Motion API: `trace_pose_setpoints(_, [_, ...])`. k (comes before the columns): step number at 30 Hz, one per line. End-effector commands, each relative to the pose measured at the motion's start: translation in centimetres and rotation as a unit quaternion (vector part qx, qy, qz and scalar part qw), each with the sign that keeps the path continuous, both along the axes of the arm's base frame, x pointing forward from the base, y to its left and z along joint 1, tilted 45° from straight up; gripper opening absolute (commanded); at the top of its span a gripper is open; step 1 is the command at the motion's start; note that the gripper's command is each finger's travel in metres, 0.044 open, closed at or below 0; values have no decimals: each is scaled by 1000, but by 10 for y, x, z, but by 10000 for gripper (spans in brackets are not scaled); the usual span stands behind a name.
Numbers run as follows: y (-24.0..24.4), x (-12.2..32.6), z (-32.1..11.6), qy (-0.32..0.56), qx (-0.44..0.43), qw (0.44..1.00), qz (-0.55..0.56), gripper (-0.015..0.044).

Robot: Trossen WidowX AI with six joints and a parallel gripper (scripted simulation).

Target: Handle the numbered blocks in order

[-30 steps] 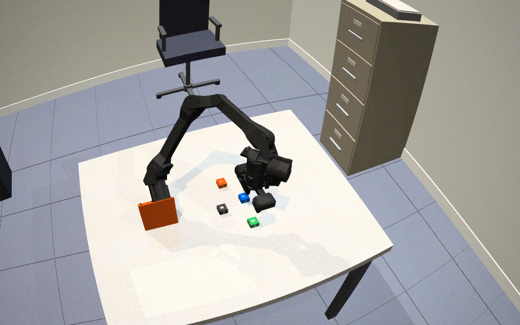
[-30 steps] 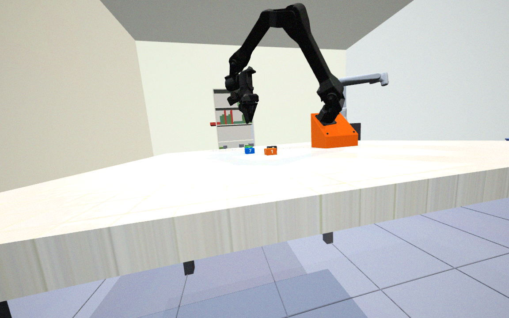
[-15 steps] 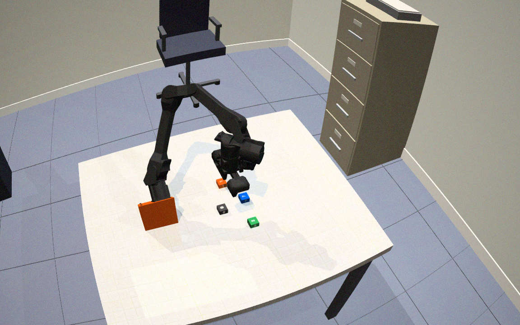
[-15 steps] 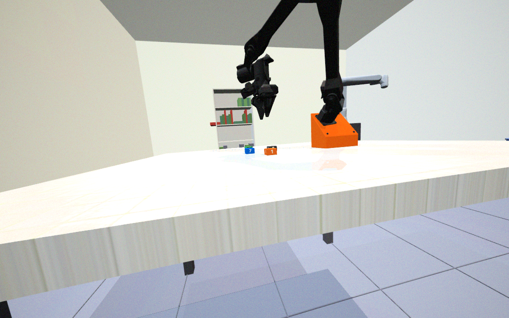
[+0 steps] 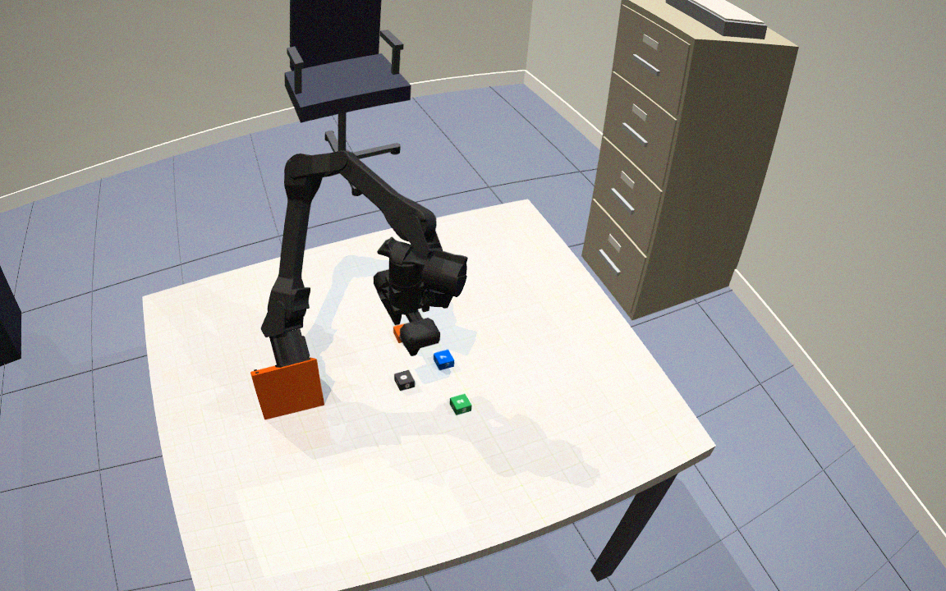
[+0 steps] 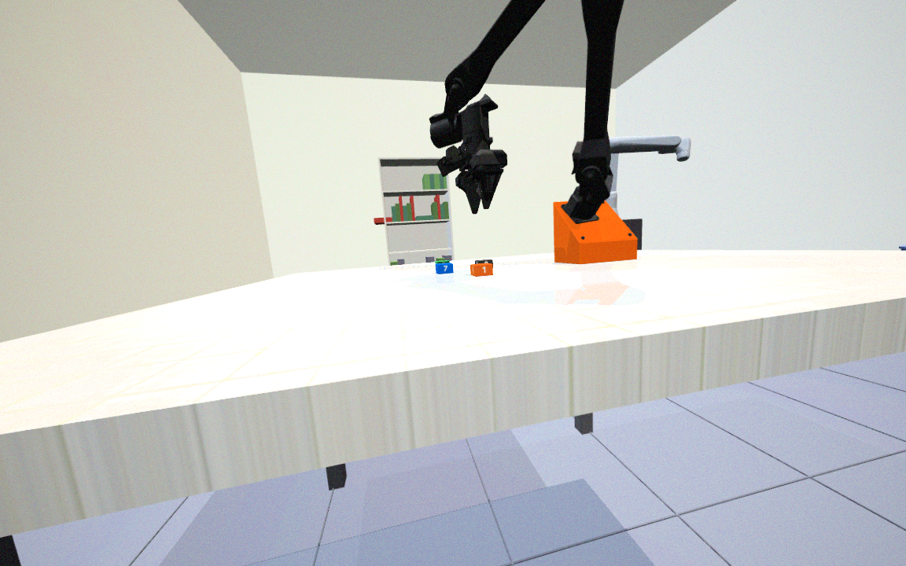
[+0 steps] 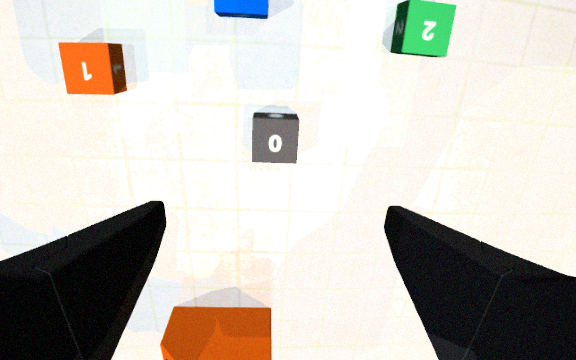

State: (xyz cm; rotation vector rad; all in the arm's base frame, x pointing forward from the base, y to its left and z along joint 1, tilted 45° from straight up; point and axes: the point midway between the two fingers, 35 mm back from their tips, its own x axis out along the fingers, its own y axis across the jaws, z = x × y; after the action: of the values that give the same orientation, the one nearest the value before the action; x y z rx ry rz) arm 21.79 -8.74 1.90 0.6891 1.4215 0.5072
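The black block [image 5: 403, 379] [image 6: 486, 262] [image 7: 275, 142] shows 0 and lies beyond the gap between the fingertips in the wrist view. The orange block [image 5: 397, 334] [image 6: 482, 270] [image 7: 88, 70] shows 1 and is partly hidden by the gripper in the top view. The green block [image 5: 460, 404] [image 6: 442, 260] [image 7: 428, 30] shows 2. The blue block [image 5: 443, 359] [image 6: 444, 269] [image 7: 241, 7] shows 7 in the exterior view and is cut off in the wrist view. My gripper [image 6: 480, 209] [image 7: 278, 215] is open and empty, well above the table, touching no block.
The blocks stand apart on the pale table [image 5: 329, 514] [image 6: 301, 316]. The arm's orange base [image 5: 289, 389] [image 6: 597, 246] [image 7: 223, 335] stands to their left in the top view. A filing cabinet [image 5: 711, 162] and an office chair [image 5: 347, 84] stand beyond the table.
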Motion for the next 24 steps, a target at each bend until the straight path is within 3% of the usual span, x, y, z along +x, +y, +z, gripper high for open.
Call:
trace_pose_setpoints(1, [1, 0, 0, 0, 1, 1000, -2, 400])
trace_pose_setpoints(9, [3, 3, 4, 0, 0, 1000, -2, 400])
trace_pose_setpoints(18, [70, 52, 76, -3, 0, 1000, 1, 400])
trace_pose_setpoints(24, [78, 56, 83, -1, 4, 1000, -2, 400])
